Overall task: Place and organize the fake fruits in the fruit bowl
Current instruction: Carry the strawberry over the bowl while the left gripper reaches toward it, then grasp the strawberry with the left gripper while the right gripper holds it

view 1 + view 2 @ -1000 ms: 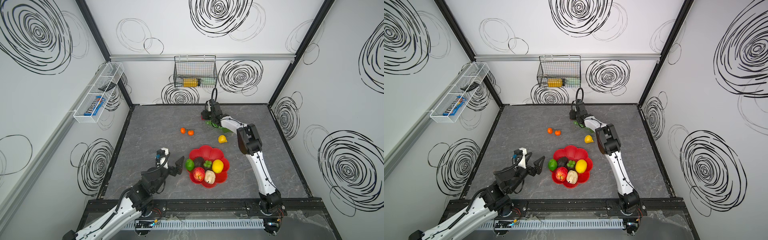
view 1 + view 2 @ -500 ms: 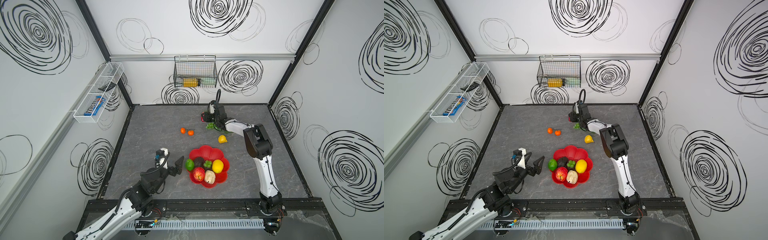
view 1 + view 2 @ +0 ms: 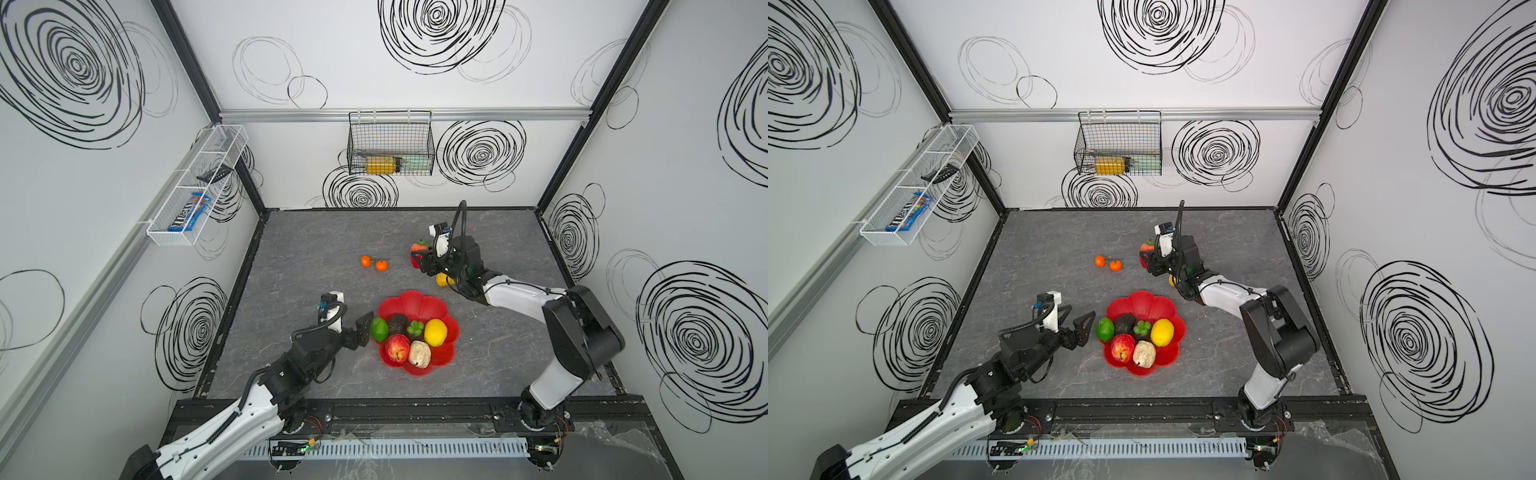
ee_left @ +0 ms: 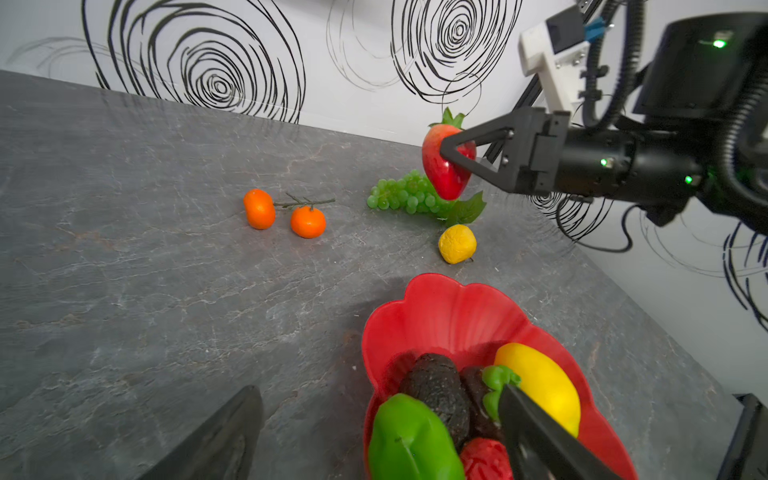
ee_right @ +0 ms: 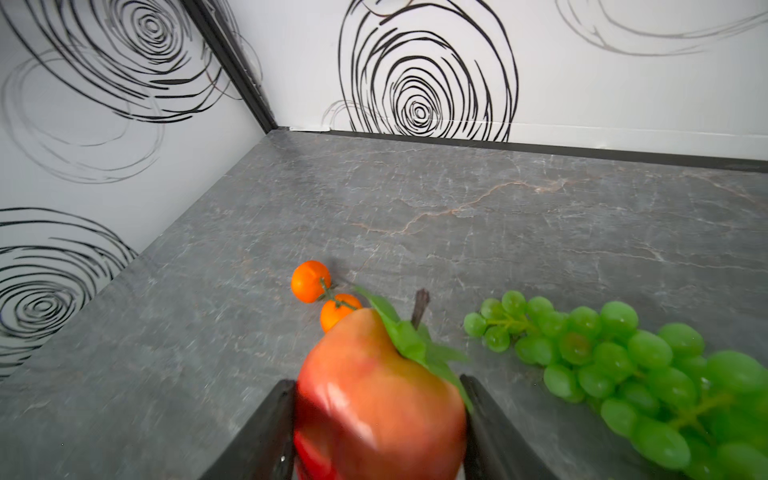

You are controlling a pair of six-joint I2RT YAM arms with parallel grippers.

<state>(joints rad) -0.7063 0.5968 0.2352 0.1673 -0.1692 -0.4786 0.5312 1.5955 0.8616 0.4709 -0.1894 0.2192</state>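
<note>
Right now the right gripper is clamped on a red apple with a green leaf, one finger on each side of it. It holds the apple up off the grey table, past the far rim of the fruit bowl and a bit to its right. The left gripper stands spread wide with nothing in it, at the bowl's left edge next to the green lime; in the left wrist view one finger hangs over the bowl and its mate over the table outside the rim. Inside the bowl lie the lime, a dark avocado, a small green piece, a yellow lemon, a second red apple and a beige lumpy piece, packed close together toward the near side. Outside the bowl, beyond its far rim, rest two oranges joined by a twig, a green grape bunch and a small yellow lemon, the last nearest the bowl
</note>
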